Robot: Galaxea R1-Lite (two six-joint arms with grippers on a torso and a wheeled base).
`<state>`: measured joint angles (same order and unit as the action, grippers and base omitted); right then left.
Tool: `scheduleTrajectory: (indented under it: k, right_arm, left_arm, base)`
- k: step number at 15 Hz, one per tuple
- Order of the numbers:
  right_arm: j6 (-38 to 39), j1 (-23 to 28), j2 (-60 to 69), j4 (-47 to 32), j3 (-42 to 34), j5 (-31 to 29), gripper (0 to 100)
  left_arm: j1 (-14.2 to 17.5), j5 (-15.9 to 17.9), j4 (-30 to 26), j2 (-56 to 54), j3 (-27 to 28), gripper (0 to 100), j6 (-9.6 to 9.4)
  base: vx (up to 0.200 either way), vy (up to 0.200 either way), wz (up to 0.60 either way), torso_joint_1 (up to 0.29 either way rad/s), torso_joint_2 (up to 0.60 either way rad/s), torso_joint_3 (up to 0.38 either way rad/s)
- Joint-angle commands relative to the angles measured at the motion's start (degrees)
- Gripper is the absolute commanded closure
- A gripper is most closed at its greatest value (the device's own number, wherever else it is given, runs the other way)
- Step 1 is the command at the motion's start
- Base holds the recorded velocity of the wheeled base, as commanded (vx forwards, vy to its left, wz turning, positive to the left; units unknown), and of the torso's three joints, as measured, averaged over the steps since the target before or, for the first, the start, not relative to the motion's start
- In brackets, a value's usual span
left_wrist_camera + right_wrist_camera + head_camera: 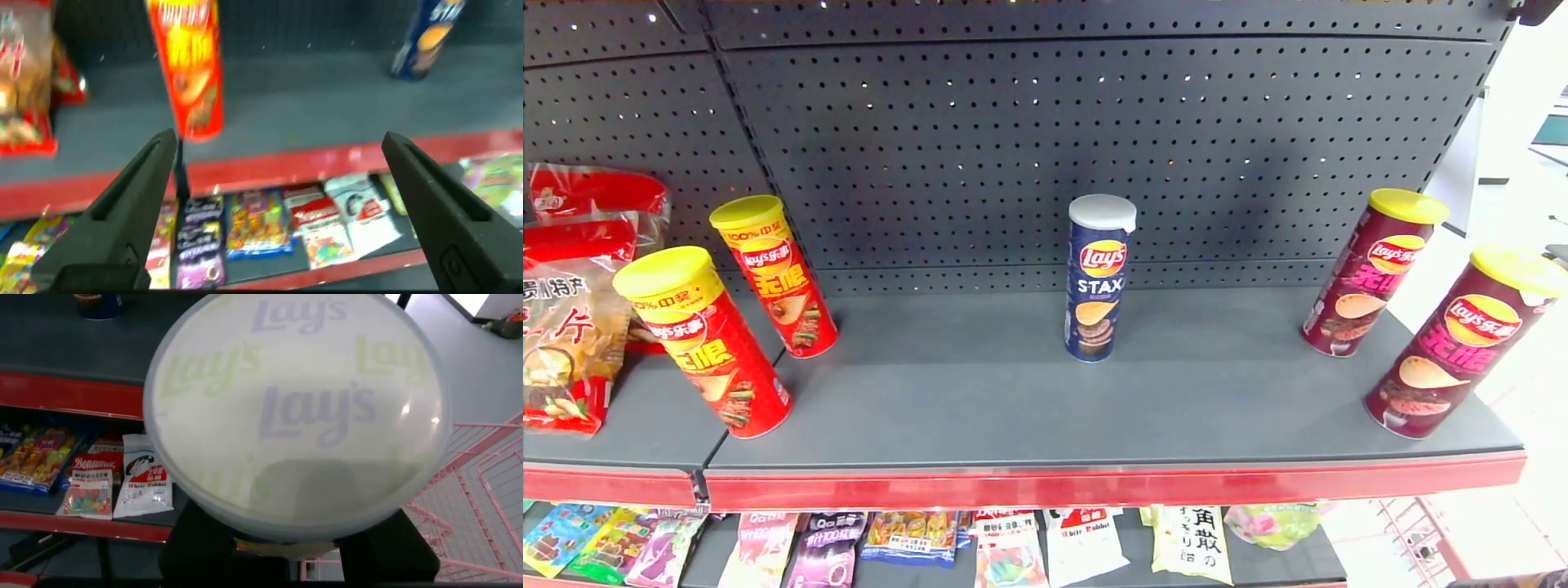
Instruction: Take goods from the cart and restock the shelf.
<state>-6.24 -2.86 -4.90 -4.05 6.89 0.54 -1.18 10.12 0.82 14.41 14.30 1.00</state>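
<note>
Five crisp canisters stand upright on the grey shelf (980,400). Two are red canisters with yellow lids at the robot's left, one near the front edge (703,343) and one farther back (774,276). There is one blue canister (1097,279) with a pale lid in the middle, towards the back. Two maroon canisters with yellow lids are at the right, one near the front corner (1462,347) and one behind it (1372,273). Left of the red pair lie snack bags (564,327), overlapping so that their number is hard to tell. The left tool (279,143) is level with the shelf's red front edge, its fingers (122,204) spread wide apart with nothing between them. The right tool (294,559) grips a sixth canister (298,408), whose pale lid faces the wrist camera, off the shelf's right end beside the pink wire cart (482,498). A lower shelf (1258,563) carries a row of small packets (1086,543).
</note>
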Motion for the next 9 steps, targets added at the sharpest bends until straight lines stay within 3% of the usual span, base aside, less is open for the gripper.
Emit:
scheduleTrajectory:
  k: [1, 2, 3, 4, 7, 9]
  right_arm:
    - [-0.09, -0.04, 0.15, 0.00, -0.30, -0.01, 100]
    - [-0.09, -0.04, 0.15, -0.08, -0.30, -0.01, 100]
    - [-0.09, -0.04, 0.15, -0.08, -0.30, -0.10, 100]
    - [-0.17, 0.05, 0.15, -0.08, -0.21, -0.27, 100]
    - [-0.17, 0.32, 0.07, -0.17, -0.21, -0.54, 100]
    - [-0.26, 0.40, 0.07, -0.17, -0.21, -0.54, 100]
  left_arm:
    - [-5.41, 10.80, 1.73, 28.48, 15.67, 0, -2.49]
    - [-9.89, 16.16, 2.26, 33.58, 16.29, 0, -3.20]
    - [-12.97, 16.69, 4.11, 38.24, 16.37, 0, -4.78]
    - [-14.20, 16.69, 7.36, 42.81, 16.64, 0, -6.10]
    - [-15.78, 19.06, 25.73, 60.56, 19.71, 0, -6.36]
    - [-16.40, 22.40, 30.30, 67.24, 22.61, 0, -6.45]
  base:
    - [0.000, 0.000, 0.00, 0.000, 0.00, 0.000]
    - [0.000, 0.000, 0.00, 0.000, 0.00, 0.000]
    - [0.000, 0.000, 0.00, 0.000, 0.00, 0.000]
    - [0.000, 0.000, 0.00, 0.000, 0.00, 0.000]
    - [0.000, 0.000, 0.00, 0.000, 0.00, 0.000]
    - [0.000, 0.000, 0.00, 0.000, 0.00, 0.000]
